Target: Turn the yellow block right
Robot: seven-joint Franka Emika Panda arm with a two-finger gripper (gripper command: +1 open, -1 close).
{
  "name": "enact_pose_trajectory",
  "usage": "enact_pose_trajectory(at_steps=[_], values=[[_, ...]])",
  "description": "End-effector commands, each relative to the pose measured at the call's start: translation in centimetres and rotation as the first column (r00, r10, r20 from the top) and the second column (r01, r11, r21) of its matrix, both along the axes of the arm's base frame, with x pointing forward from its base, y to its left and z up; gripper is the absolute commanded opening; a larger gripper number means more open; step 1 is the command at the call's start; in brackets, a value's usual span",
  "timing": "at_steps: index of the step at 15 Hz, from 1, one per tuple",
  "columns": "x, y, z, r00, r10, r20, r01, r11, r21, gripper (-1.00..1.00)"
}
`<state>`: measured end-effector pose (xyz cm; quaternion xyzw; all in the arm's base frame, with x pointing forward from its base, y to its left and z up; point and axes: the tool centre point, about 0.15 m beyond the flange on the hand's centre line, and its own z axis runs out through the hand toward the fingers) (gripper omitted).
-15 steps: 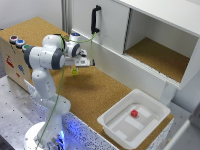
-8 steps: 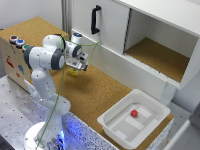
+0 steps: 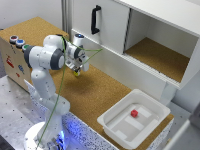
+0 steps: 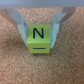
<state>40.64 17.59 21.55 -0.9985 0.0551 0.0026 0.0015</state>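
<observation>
The yellow block (image 4: 39,39) is a small yellow-green cube with a dark letter N on the face toward the wrist camera. It sits between my two fingers (image 4: 21,25), which press on its sides. In the exterior view my gripper (image 3: 77,72) hangs over the cork tabletop (image 3: 95,95) near the cabinet base, and a bit of yellow shows at its tip (image 3: 77,73). Whether the block rests on the cork or hangs just above it is unclear.
A white cabinet with a black handle (image 3: 95,20) and an open compartment (image 3: 160,57) stands behind the gripper. A white tray (image 3: 107,122) with a small red cube (image 3: 134,113) sits at the exterior view's right front. A box with coloured buttons (image 3: 15,40) stands at the left.
The gripper has turned, barely shifting sideways, and stayed at about the same height, carrying the yellow block with it.
</observation>
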Motion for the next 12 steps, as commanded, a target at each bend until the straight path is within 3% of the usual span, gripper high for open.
enact_pose_trajectory(at_steps=[1, 12], values=[[1.7, -0.2, -1.9, 0.999, -0.032, -0.011, 0.032, 0.997, -0.068, 1.00], [-1.5, 0.2, 4.9, 0.996, -0.078, 0.052, 0.083, 0.992, -0.094, 1.00]])
